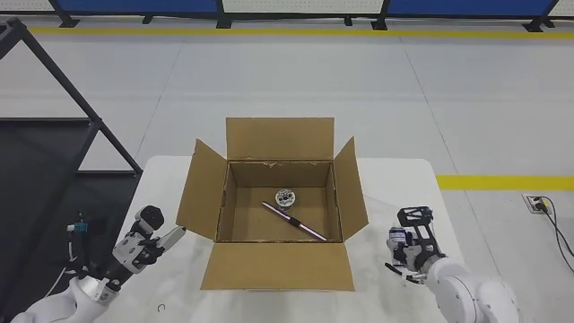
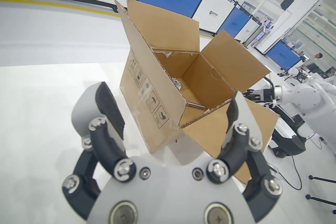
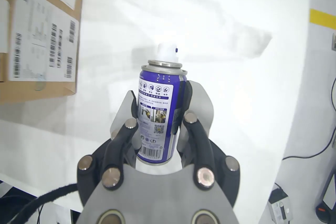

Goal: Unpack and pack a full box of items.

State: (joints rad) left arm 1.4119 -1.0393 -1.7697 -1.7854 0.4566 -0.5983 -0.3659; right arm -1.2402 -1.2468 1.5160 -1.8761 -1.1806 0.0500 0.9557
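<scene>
**Box.** 1 cardboard box (image 1: 280,139) stands upright at the middle of the white bench (image 1: 395,184). All 4 flaps are folded outward and the top is open. In the left wrist view, the box (image 2: 147,83) shows handling symbols printed on its outer wall. In the right wrist view, the box (image 3: 76,38) carries a white barcode label on its side.

**Contents.** 2 items lie on the box floor.
- A slim dark rod (image 1: 294,221) with a metallic end lies diagonally, from about the middle of the floor toward the near right corner. Its metallic end (image 2: 195,104) is also seen from the left wrist.
- A small round metallic part (image 1: 285,198) lies closer to the far wall. It is just beside the far end of the rod. Whether the 2 items touch cannot be told.

**Left gripper.** The left gripper (image 1: 177,231) sits over the bench on the left side of the box, near the left flap but apart from it. In its own wrist view, the left gripper (image 2: 170,90) has its fingers (image 2: 110,107) spread wide and faces the near left corner of the box.

**Right gripper.** The right gripper (image 1: 409,238) sits over the near right part of the bench, well apart from the right flap. In its own wrist view, the right gripper (image 3: 160,89) pinches a spray can (image 3: 157,109) around the body. The can has a blue body, a silver top rim and a white nozzle. The nozzle points away from the wrist. The can is outside the box, to its right. Whether it touches the bench cannot be told.
</scene>
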